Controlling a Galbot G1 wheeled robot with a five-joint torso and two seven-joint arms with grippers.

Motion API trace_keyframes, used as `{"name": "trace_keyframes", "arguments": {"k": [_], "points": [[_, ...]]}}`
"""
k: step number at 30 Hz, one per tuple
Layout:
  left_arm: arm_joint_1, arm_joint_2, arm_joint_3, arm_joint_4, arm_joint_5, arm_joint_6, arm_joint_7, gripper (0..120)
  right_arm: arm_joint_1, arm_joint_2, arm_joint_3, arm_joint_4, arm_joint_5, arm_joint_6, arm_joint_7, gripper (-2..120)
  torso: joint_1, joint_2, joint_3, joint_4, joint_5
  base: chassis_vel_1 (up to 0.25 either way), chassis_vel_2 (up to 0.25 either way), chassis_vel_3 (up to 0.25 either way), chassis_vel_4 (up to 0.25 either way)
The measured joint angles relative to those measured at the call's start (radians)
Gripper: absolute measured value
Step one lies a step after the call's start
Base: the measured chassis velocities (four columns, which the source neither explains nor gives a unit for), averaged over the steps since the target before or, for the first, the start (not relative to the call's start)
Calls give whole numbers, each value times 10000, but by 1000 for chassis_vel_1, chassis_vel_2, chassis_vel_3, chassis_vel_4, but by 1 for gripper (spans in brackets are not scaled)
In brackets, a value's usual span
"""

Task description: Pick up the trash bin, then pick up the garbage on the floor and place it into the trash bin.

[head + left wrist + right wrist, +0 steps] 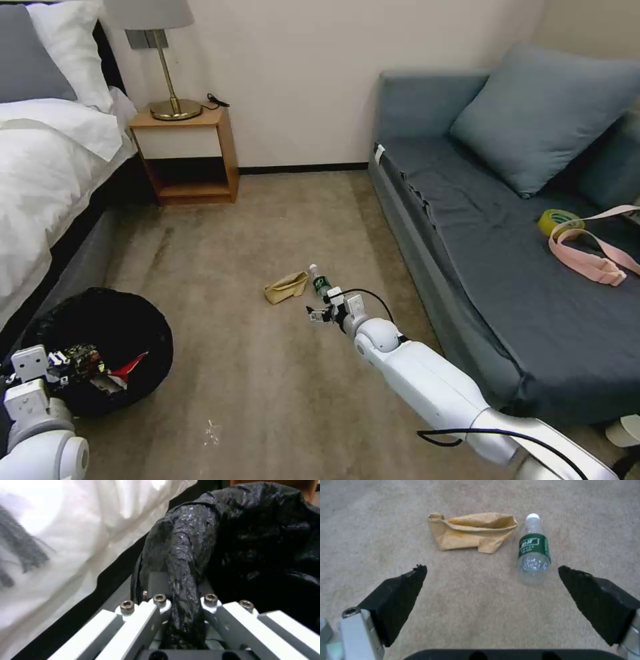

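The trash bin (100,333), lined with a crinkly black bag, sits at the lower left beside the bed. My left gripper (70,365) is shut on its bag-covered rim (186,562), which runs between the fingers (156,610). A red-and-white wrapper (127,370) lies inside the bin. On the carpet lie a tan crumpled paper bag (287,287) (473,531) and a small clear green-labelled bottle (321,285) (533,547), side by side. My right gripper (320,312) (491,568) hangs open just short of them, above the carpet, holding nothing, the bottle close to one pad (593,597).
A bed (47,173) borders the left side. A wooden nightstand (187,153) with a lamp stands by the back wall. A grey sofa (493,267) with a cushion, a tape roll (559,220) and a pink strap (593,257) fills the right. Open carpet lies between.
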Motion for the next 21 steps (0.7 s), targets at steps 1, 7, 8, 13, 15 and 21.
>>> {"name": "trace_keyframes", "arguments": {"k": [1, 7, 8, 13, 15, 21], "points": [[-3, 3, 3, 10, 1, -5, 1, 4, 0, 3, 0, -4, 0, 0, -6, 100, 0, 0, 0, 0, 0, -78, 76, 72, -58], [-41, 25, 19, 76, 8, -35, 11, 4, 11, 27, -18, -45, -10, 1, -35, 100, 0, 0, 0, 0, 0, -68, 67, 73, -63], [-41, 25, 19, 76, 8, -35, 11, 4, 11, 27, -18, -45, -10, 1, -35, 100, 0, 0, 0, 0, 0, -77, 47, 50, -47], [-60, 23, 56, 134, 41, -54, 15, 4, 31, 42, -28, -108, -52, 46, -116, 100, 0, 0, 0, 0, 0, -54, 52, 63, -53], [-60, 15, 76, 135, 49, -54, 15, 4, 32, 45, -29, -133, -69, 94, -156, 100, 0, 0, -1, 0, 0, -64, 75, 67, -79], [-57, 12, 72, 136, 56, -54, 15, 4, 60, 76, -48, -242, -134, 155, -205, 100, 0, 0, 0, -1, 0, -94, 96, 88, -90]]}}
